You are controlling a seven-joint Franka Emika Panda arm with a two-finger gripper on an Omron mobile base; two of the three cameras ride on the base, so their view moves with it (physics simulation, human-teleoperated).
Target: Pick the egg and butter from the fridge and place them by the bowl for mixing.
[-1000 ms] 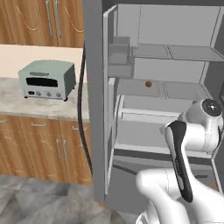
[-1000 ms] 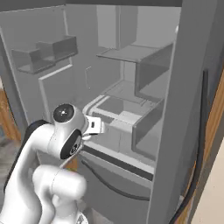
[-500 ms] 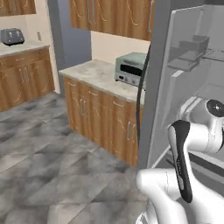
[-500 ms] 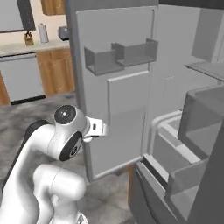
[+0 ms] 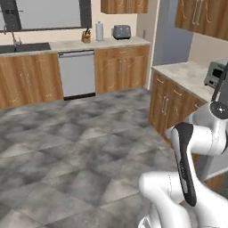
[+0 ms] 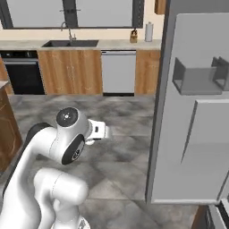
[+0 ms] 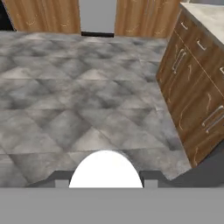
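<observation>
- Now the claw pinches a tiny plain white egg, at six o'clock in the hand view.
- Drive smoothly, keeping clear of the tall grey fridge door at three o'clock.

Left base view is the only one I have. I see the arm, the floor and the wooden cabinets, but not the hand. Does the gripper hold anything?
Observer: Yes, it seems so. In the hand view, a white round thing, most likely the egg, sits between the two finger tips of the gripper.
Operator: Good. And where is the fridge from the robot?
Observer: In the right base view, the fridge is close on the robot's right. Its door stands open, and grey door bins show on the inner side.
</observation>
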